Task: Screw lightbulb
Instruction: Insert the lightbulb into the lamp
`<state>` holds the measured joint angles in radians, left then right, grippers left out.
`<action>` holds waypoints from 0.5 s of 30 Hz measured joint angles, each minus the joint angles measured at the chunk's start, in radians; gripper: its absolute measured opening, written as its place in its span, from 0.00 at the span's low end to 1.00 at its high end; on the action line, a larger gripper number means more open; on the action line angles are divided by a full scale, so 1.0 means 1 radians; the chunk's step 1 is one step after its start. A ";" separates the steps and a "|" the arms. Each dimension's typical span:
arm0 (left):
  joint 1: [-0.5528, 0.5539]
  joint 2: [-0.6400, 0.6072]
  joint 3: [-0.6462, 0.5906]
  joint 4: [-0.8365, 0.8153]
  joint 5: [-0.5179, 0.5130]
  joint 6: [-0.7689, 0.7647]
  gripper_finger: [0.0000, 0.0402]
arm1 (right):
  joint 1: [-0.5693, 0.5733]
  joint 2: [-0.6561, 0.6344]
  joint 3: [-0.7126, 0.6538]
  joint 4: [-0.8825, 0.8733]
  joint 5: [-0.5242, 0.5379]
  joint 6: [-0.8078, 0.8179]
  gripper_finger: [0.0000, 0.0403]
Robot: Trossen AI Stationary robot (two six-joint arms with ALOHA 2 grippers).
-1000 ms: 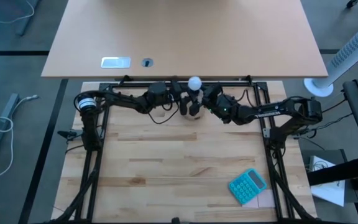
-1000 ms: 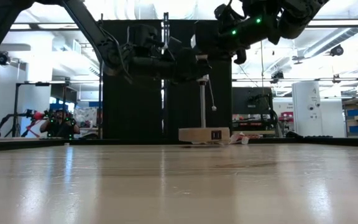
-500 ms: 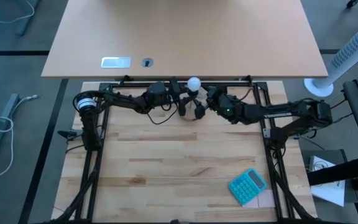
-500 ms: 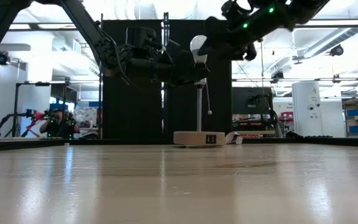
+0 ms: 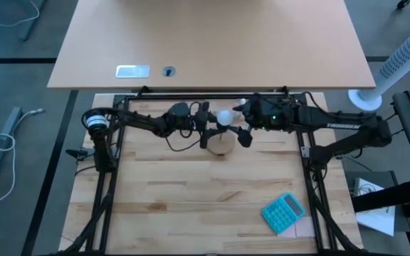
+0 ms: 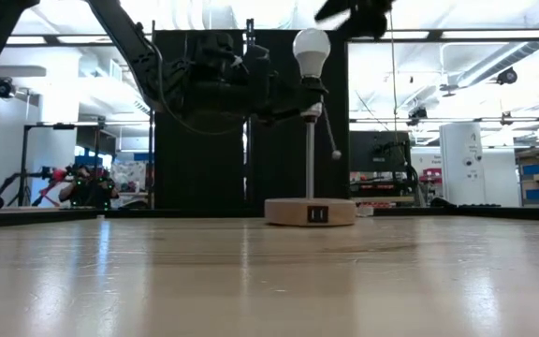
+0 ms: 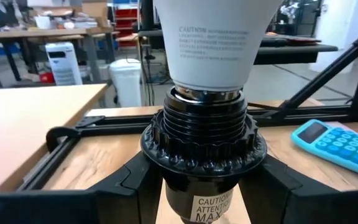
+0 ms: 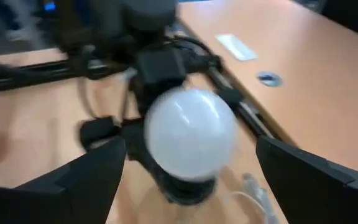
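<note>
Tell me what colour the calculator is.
Light blue calculator, clearest in the high view.

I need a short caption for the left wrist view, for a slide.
Left tool shut on the black socket, white lightbulb seated in it, blue calculator lying on the table behind.

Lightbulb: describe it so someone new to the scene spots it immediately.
Start at the far edge of the butcher-block table, where the two arms meet. There a lamp stands on a round wooden base, its black socket held by the left gripper. The lightbulb sits atop that socket: the only white, rounded globe there.
</note>
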<state>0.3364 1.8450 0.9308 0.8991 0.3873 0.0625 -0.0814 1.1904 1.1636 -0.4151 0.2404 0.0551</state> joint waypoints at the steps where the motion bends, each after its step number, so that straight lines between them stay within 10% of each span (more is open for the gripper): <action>1: -0.009 0.000 -0.001 0.003 -0.004 0.003 0.41 | 0.005 0.005 0.033 -0.034 -0.023 -0.007 0.88; 15: -0.119 0.016 0.000 -0.007 0.056 -0.031 0.41 | 0.026 0.086 0.308 -0.355 -0.205 -0.059 0.88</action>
<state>0.2177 1.8609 0.9310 0.8924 0.4437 0.0316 -0.0550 1.2766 1.4721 -0.7703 0.0352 -0.0040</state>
